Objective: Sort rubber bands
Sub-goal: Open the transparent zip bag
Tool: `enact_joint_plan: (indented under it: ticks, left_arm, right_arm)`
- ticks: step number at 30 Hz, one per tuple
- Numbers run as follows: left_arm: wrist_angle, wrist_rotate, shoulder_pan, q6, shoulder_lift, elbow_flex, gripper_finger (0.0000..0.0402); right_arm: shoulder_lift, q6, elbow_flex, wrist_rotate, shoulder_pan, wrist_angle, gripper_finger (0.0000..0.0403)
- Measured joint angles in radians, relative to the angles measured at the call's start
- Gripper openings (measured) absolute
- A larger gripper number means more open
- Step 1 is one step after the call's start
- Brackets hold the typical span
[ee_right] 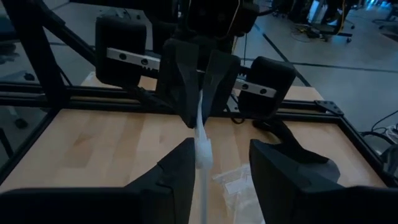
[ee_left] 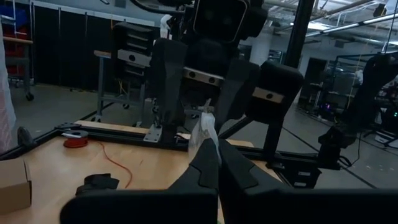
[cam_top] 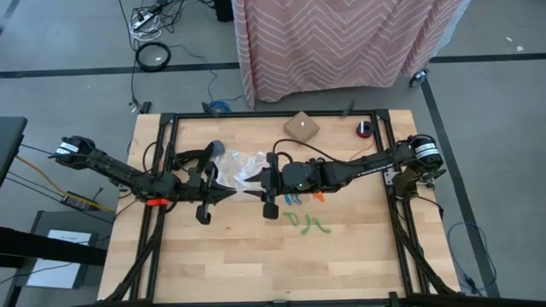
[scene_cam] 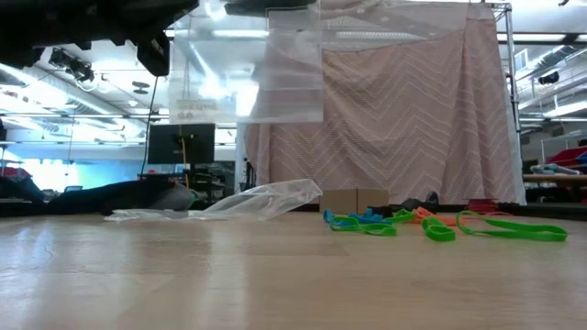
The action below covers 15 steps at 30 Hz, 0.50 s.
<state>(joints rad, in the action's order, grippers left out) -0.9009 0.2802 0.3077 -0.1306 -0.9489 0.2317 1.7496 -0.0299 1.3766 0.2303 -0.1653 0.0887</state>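
High view: left hand and right hand meet tip to tip over mid table, a clear zip bag between and behind them; rubber bands lie loose on the wood just right of the right hand, green ones nearer the front, blue and orange by the arm; cardboard box and red tape roll at the far edge.

Low view: bag hangs up in the air; another clear bag lies on the table; rubber bands flat on the table, right of it.

Left wrist view: left hand pressed together, pinching the bag's edge.

Right wrist view: right hand spread, fingers either side of the bag strip, not closed on it.
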Motion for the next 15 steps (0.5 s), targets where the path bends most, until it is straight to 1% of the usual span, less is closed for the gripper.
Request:
enact_joint_plan:
  ticks: [8, 12, 15]
  left_arm:
    - [-0.002, 0.000, 0.000, 0.007, 0.000, 0.000, 0.0000]
    - [-0.003, 0.000, 0.000, 0.007, 0.000, 0.001, 0.0000]
    - [0.010, -0.003, 0.000, 0.007, 0.000, 0.001, 0.0000]
  right_arm:
    - [0.014, -0.022, 0.000, -0.015, 0.002, 0.018, 0.0106]
    - [0.072, -0.043, 0.000, -0.033, 0.004, 0.068, 0.0078]
    - [0.113, -0.053, 0.000, -0.037, 0.004, 0.094, 0.0048]
